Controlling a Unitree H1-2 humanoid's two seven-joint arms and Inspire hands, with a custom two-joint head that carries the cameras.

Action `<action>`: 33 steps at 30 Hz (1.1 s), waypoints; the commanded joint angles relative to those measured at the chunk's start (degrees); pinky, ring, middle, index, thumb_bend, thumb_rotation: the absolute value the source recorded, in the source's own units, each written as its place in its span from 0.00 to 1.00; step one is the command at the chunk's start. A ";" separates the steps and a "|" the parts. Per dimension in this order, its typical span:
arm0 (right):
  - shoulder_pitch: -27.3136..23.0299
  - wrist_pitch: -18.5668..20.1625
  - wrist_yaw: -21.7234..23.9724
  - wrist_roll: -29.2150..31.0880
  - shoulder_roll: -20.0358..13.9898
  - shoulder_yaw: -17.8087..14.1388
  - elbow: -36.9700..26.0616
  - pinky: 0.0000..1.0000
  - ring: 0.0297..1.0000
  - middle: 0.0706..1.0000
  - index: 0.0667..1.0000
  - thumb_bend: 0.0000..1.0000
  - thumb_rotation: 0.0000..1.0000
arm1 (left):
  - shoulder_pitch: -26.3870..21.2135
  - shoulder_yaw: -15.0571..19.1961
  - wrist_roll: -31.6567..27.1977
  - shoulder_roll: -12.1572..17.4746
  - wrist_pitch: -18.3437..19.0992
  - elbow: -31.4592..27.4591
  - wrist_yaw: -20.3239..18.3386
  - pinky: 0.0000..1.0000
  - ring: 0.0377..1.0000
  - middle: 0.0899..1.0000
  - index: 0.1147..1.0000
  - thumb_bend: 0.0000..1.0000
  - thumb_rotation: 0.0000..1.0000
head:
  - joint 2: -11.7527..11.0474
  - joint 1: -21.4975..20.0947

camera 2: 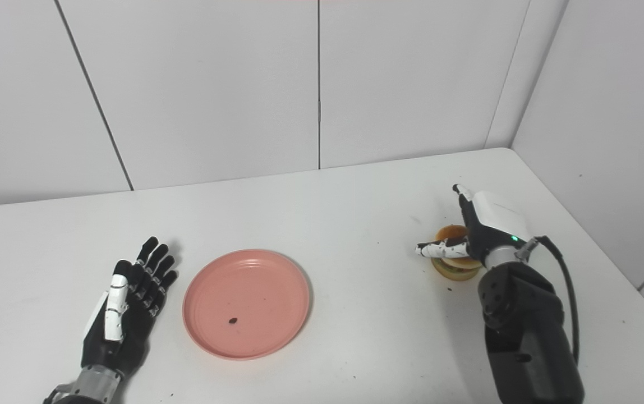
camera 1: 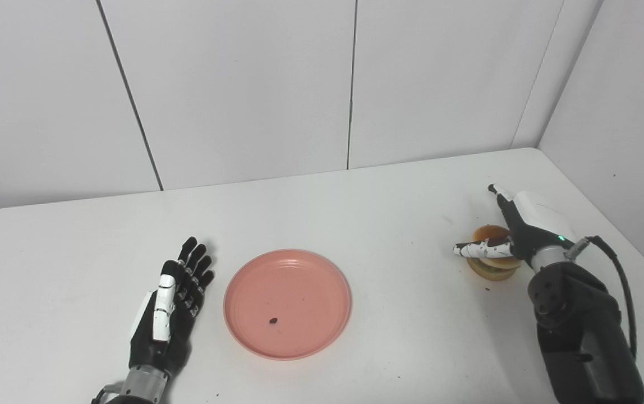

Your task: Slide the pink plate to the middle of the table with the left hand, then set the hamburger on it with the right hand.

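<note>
Wrapping part-way around the hamburger (camera 1: 491,253), the right hand (camera 1: 515,233) sits at about three o'clock on the table (camera 1: 355,213); a white-speckled thumb lies across the near side of the bun, one finger points up and away, and whether the grip has truly closed cannot be told. The hamburger shows a tan bun top, a pale lower bun and a thin darker layer between (partly hidden by the hand), standing on the tabletop close to the right edge. Well apart from it, near the middle, lies the pink plate (camera 1: 287,303), round, shallow, rimmed, with a small dark speck inside. Bare white surface stretches between plate and hamburger. At nine o'clock of the plate, just beside its rim, the left hand (camera 1: 171,306) rests flat with fingers spread, holding nothing.
</note>
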 commanded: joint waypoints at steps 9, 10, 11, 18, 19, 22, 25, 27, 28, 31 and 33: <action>-2.83 0.00 -2.41 -1.28 -1.26 -1.62 3.47 0.76 0.87 0.92 0.92 0.93 0.38 | 0.69 0.26 -0.59 0.34 1.62 -0.07 0.08 1.00 1.00 1.00 1.00 0.58 1.00 | 0.38 0.12; -2.85 0.00 -2.46 -1.36 -1.23 -1.61 3.74 0.76 0.87 0.92 0.92 0.94 0.39 | 0.68 0.25 -0.58 0.33 1.55 -0.05 0.06 1.00 1.00 1.00 1.00 0.58 1.00 | 0.38 0.12; -2.85 0.00 -2.74 -1.28 -1.22 -1.56 4.14 0.76 0.86 0.92 0.92 0.94 0.39 | 0.67 0.27 -0.58 0.32 1.69 -0.02 0.11 1.00 1.00 1.00 1.00 0.58 1.00 | 0.38 0.12; -3.03 0.00 -3.10 -1.42 -1.42 -1.44 5.81 0.60 0.72 0.80 0.90 0.89 0.35 | 0.58 0.29 -1.05 0.41 2.24 -0.08 -0.19 1.00 1.00 1.00 1.00 0.60 1.00 | 0.71 0.26; -3.12 0.00 -2.95 -1.55 -1.37 -1.56 5.92 0.57 0.69 0.78 0.90 0.89 0.35 | 0.51 0.30 -1.31 0.43 2.46 -0.10 -0.30 1.00 1.00 1.00 1.00 0.60 1.00 | 0.79 0.29; -3.30 0.01 -2.57 -1.62 -1.14 -2.03 6.09 0.33 0.41 0.52 0.89 0.85 0.29 | 0.37 0.32 -1.76 0.38 2.87 -0.13 -0.32 1.00 1.00 1.00 1.00 0.60 1.00 | 0.92 0.42; -3.40 0.00 -1.34 -1.57 -0.25 -3.42 5.57 0.20 0.24 0.34 0.87 0.78 0.17 | 0.27 0.17 -1.33 0.50 2.43 0.21 -0.23 1.00 1.00 1.00 1.00 0.60 1.00 | 0.88 0.40; -3.25 0.00 -0.14 -2.78 -0.42 -3.06 5.04 0.19 0.23 0.33 0.85 0.77 0.17 | 0.18 0.10 -1.24 0.59 2.45 0.38 -0.22 1.00 1.00 1.00 1.00 0.60 1.00 | 0.86 0.34; -3.14 0.01 0.32 -3.00 -0.53 -2.92 4.71 0.17 0.21 0.31 0.81 0.76 0.14 | 0.17 0.07 -1.18 0.59 2.55 0.38 -0.14 1.00 1.00 1.00 0.99 0.61 1.00 | 0.88 0.25; -2.69 0.00 0.04 -2.01 -1.12 -2.54 4.31 0.17 0.21 0.29 0.74 0.74 0.08 | 0.20 0.15 -1.43 0.50 2.97 0.28 -0.04 1.00 1.00 1.00 0.99 0.61 1.00 | 1.00 0.35; -2.45 0.00 -1.45 -1.48 -1.11 -2.45 4.32 0.14 0.17 0.25 0.67 0.72 0.02 | 0.22 0.21 -1.72 0.45 3.15 0.26 -0.12 1.00 1.00 1.00 1.00 0.60 1.00 | 0.92 0.31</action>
